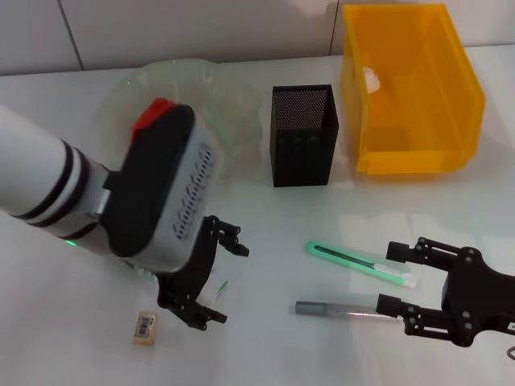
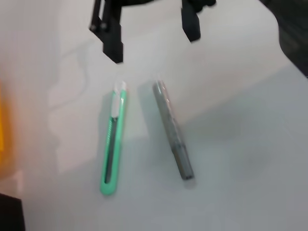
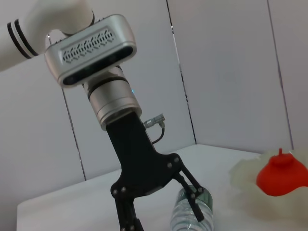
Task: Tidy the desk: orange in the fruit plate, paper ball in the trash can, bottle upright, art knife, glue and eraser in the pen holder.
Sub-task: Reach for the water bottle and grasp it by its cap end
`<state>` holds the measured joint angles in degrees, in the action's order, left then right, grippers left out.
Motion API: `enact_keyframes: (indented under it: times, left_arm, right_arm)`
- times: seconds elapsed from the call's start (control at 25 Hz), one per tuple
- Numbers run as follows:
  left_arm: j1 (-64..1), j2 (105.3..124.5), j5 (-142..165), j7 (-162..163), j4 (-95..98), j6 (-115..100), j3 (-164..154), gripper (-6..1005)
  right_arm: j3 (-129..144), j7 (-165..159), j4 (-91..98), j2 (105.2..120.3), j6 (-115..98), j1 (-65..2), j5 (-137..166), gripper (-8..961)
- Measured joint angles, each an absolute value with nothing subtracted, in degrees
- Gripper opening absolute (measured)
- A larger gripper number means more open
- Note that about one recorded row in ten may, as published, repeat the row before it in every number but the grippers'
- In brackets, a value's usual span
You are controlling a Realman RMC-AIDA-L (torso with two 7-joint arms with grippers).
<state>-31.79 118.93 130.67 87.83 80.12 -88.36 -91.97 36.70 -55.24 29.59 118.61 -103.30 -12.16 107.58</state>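
The left gripper (image 1: 213,277) hangs low over the near left part of the tabletop (image 1: 265,354), its black fingers spread apart with nothing between them, near a clear plastic bottle (image 3: 192,216) that lies on its side. Just beside it, toward the near left corner, sits the tan eraser (image 1: 145,327). Toward the near right, the green art knife (image 1: 362,264) and the grey glue stick (image 1: 342,309) lie close together and roughly parallel, not touching. The right gripper (image 1: 394,288) hovers at their right ends with its fingers spread wide, holding nothing, one fingertip near each of them. Farther back, near the middle of the far edge, stands the black mesh pen holder (image 1: 302,135). To its right is the yellow trash can (image 1: 410,88) with a white paper ball (image 1: 372,79) inside it. To its left is the pale green fruit plate (image 1: 233,112), partly hidden behind the left arm
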Motion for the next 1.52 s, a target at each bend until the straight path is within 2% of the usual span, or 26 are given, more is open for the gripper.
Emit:
enact_keyframes:
  times: [0.8, 1.52]
  left_arm:
    - [-43.6, 119.18, 142.8, 88.8, 74.0, -85.9, -106.2, 822]
    - [-46.9, 119.18, 143.4, 89.1, 69.8, -83.1, -111.0, 807]
  right_arm:
    - [35.6, -55.0, 25.8, 119.01, -102.6, -10.3, 107.4, 758]
    - [35.6, -55.2, 25.8, 119.0, -102.6, -10.3, 107.3, 759]
